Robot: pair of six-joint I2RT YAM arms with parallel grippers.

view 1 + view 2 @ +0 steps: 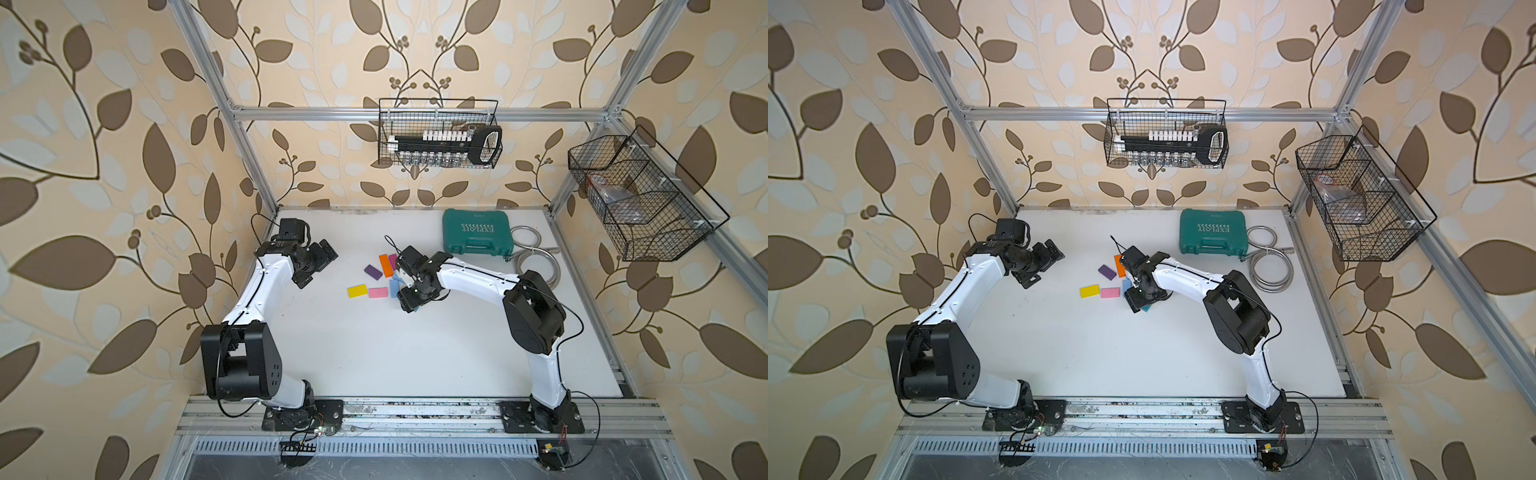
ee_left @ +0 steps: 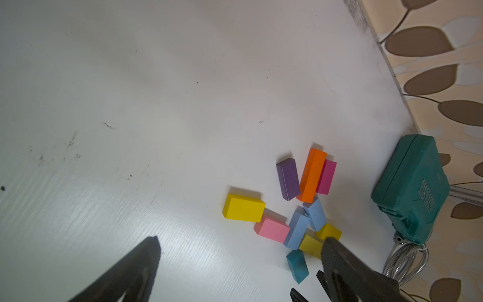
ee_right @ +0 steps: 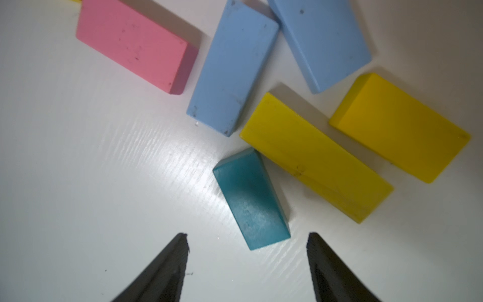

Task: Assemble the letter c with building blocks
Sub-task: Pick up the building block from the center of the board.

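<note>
Table (image 1: 374, 353): white; the blocks are gathered in a loose cluster near its middle, toward the far side.
Left gripper (image 2: 240, 238): seen over the far left part of the table, well apart from the blocks; its jaws are spread wide and nothing is between them.
Right gripper (image 3: 247, 236): placed low over the right end of the cluster; its jaws are parted and nothing is clamped.
Teal block (image 3: 251, 198): laid flat at the near right of the cluster; one end is found between the right gripper's fingertips, with a gap on each side.
Long yellow bar (image 3: 313, 157): laid just beside the teal block's other end, with a short yellow block (image 3: 397, 128) alongside.
Light blue blocks (image 3: 232, 68): two, set at an angle to each other, between the pink block (image 2: 273, 228) and the yellow pair.
Left yellow block (image 2: 243, 209): placed at the cluster's left end, just left of the pink block.
Purple block (image 2: 287, 179): laid on the far side, just left of the orange bar (image 2: 312, 175).
Magenta block (image 2: 326, 177): pressed against the orange bar's right side.
Green tool case (image 1: 478, 235): set at the far right, well apart from the blocks; a coiled metal hose (image 1: 536, 253) is seen just to its right.
</note>
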